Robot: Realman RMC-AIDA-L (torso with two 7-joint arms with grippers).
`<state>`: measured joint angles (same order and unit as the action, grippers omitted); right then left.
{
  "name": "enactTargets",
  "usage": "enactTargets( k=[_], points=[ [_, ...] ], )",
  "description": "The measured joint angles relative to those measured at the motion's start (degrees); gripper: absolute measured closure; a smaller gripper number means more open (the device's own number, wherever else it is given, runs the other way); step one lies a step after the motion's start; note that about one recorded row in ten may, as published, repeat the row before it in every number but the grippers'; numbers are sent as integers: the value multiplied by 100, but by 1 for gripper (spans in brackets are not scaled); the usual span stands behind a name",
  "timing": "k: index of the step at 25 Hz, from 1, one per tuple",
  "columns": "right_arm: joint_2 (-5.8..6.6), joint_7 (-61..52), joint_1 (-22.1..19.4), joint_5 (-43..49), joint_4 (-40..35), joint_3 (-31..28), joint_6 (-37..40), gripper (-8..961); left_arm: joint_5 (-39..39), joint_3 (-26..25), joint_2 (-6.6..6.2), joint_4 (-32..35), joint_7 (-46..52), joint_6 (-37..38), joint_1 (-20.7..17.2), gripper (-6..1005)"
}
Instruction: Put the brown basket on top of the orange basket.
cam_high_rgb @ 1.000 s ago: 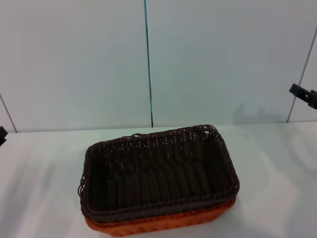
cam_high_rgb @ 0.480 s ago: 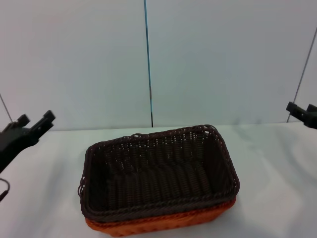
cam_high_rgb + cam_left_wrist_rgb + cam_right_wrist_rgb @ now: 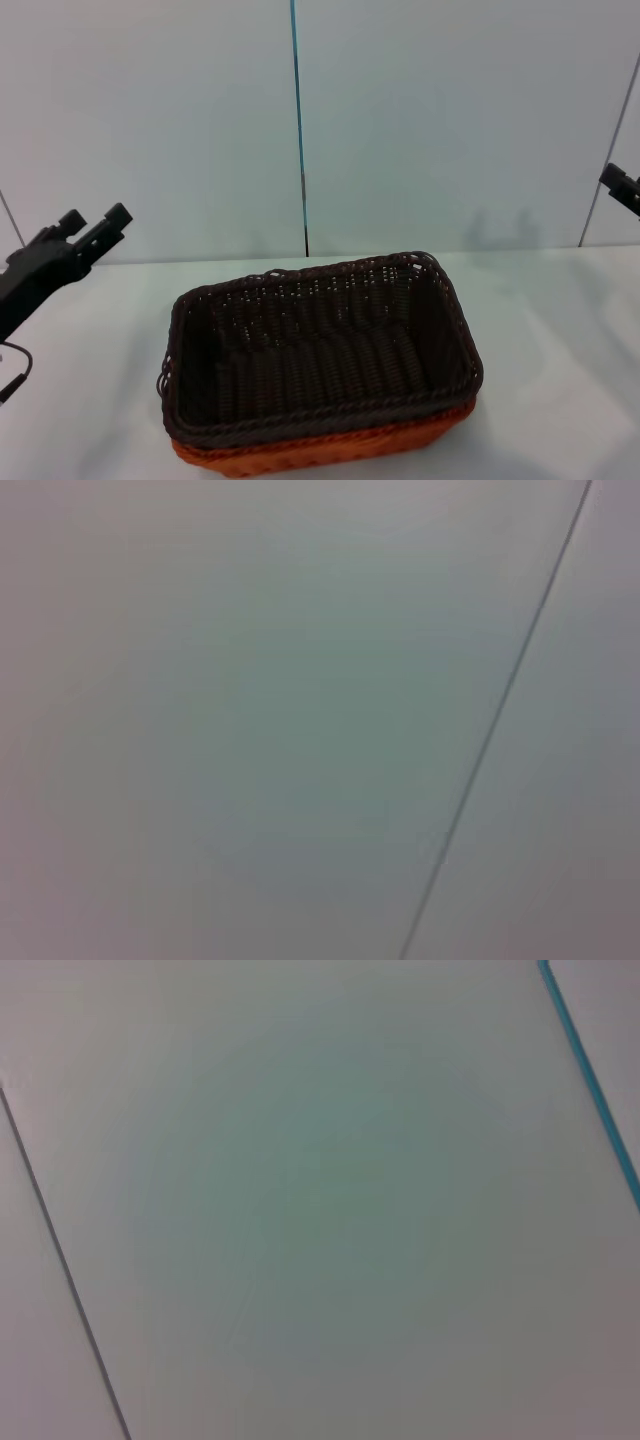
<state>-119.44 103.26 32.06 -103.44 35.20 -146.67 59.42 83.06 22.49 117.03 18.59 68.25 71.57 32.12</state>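
The brown basket [image 3: 320,350] sits nested on top of the orange basket [image 3: 330,447], whose orange wall shows only as a strip under the brown rim along the near side. My left gripper [image 3: 95,220] is raised at the far left, well clear of the baskets, open with nothing between its fingers. Only a small part of my right gripper [image 3: 622,186] shows, high at the right edge of the head view and far from the baskets. Both wrist views show only the pale wall.
The baskets stand on a white table [image 3: 560,330] near its front middle. Behind it is a pale panelled wall with a blue vertical seam [image 3: 298,120].
My left gripper has come into view at the left and risen, moving a little to the right. My right gripper has slid further toward the right edge. The baskets have not moved.
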Motion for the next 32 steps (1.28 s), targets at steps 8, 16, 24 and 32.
enactTargets(
  k=[8,16,24,32],
  points=[
    [19,-94,50,28,36,253,-770,252,165,210,8,243,-15,230,-34,125],
    [43,-125,66,29,117,573,-1598,252,538,587,14,378,106,-446,229,125],
    [65,-201,86,26,344,638,-2293,252,541,594,93,393,58,-1355,362,125],
    [213,-882,189,665,588,1202,-3165,252,505,547,139,458,-75,-1634,372,125]
  ],
)
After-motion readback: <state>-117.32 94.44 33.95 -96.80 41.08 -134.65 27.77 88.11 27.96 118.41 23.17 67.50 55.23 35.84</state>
